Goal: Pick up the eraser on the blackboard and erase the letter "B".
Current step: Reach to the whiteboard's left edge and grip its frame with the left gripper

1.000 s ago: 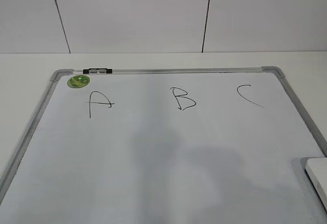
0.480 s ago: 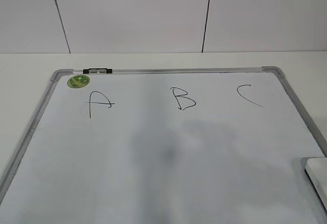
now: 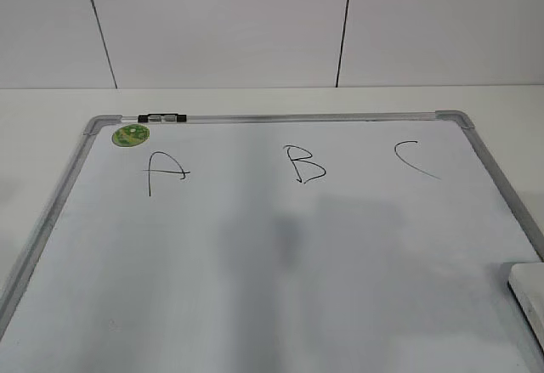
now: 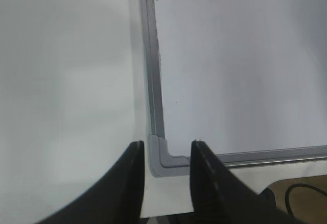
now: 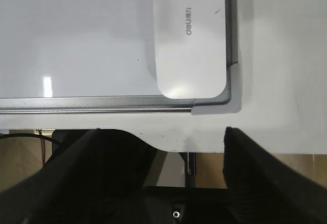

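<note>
White eraser [image 5: 190, 38] beyond right hand [image 5: 176, 147]

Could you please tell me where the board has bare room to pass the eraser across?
The blackboard is bare below the A, the letter "B" and the C. It is crowded at its far left corner, with magnet and marker. The eraser fills the near right corner.

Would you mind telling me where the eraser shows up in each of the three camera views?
Exterior view: the eraser is at the bottom right edge, cut off by the picture.
Left wrist view: not in it.
Right wrist view: the eraser lies top centre, tucked into the board's corner.
Shared landmark: the blackboard with its grey frame.
</note>
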